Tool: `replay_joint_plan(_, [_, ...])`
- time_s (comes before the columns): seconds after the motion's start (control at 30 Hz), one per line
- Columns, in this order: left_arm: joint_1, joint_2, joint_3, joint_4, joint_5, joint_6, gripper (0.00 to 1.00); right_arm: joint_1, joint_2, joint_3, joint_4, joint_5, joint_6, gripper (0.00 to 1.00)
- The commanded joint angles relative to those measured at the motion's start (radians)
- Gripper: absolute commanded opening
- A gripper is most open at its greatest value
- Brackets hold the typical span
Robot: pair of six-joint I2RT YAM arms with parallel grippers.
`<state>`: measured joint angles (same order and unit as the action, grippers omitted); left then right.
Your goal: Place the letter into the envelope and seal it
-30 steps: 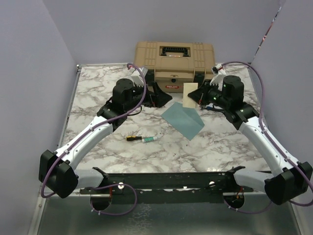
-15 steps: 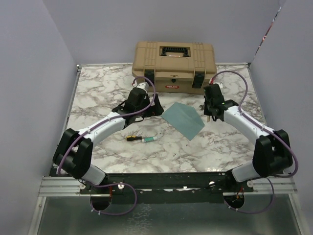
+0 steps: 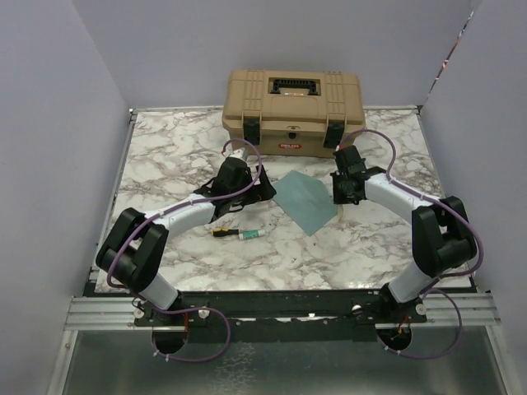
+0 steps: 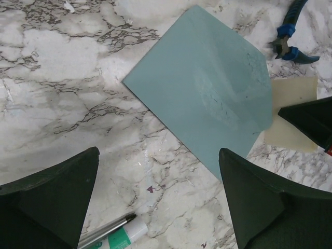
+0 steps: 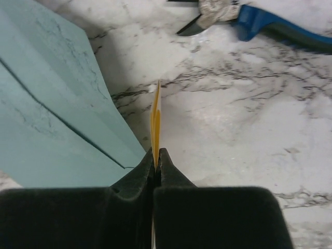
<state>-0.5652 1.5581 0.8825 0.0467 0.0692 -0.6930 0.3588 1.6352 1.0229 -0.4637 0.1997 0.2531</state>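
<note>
The teal envelope (image 3: 306,202) lies flat on the marble table between my two grippers; it also shows in the left wrist view (image 4: 207,98). My right gripper (image 3: 342,196) is shut on the cream letter (image 5: 155,116), held on edge and seen edge-on just off the envelope's right side (image 5: 46,104). In the left wrist view the letter (image 4: 293,91) shows beside the envelope's right edge. My left gripper (image 3: 255,191) is open and empty (image 4: 158,207), low over the table just left of the envelope.
A tan toolbox (image 3: 292,99) stands at the back. A screwdriver and a glue stick (image 3: 239,234) lie near the left gripper, also in the left wrist view (image 4: 111,236). Blue-handled pliers (image 5: 270,21) lie beyond the letter.
Both arms have folded in and lowered. My right gripper has carried the letter down to the envelope's right edge. My left gripper has moved closer to the envelope's left side.
</note>
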Motion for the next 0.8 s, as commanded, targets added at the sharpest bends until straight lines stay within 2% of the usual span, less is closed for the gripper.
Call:
replay_joint_plan(0.0, [-0.002, -0.003, -0.040, 0.085, -0.051, -0.025, 0.97, -0.003, -0.043, 0.006, -0.017, -0.209, 0.063, 0.00])
replay_joint_plan(0.3, [-0.002, 0.022, -0.072, 0.120, -0.090, -0.015, 0.97, 0.000, -0.125, -0.121, 0.083, -0.491, 0.152, 0.01])
replay_joint_plan(0.4, [-0.002, 0.027, -0.074, 0.122, -0.089, -0.011, 0.97, 0.000, -0.194, -0.137, 0.078, -0.483, 0.166, 0.00])
replay_joint_plan(0.6, [-0.002, 0.063, -0.044, 0.124, -0.036, -0.027, 0.96, 0.000, -0.268, -0.068, -0.022, -0.291, 0.173, 0.01])
replay_joint_plan(0.67, [-0.002, 0.081, -0.032, 0.124, -0.013, -0.036, 0.95, 0.000, -0.264, -0.051, -0.010, -0.311, 0.159, 0.00])
replay_joint_plan(0.77, [-0.002, 0.109, -0.017, 0.123, 0.014, -0.044, 0.91, 0.000, -0.231, -0.037, 0.067, -0.462, 0.134, 0.00])
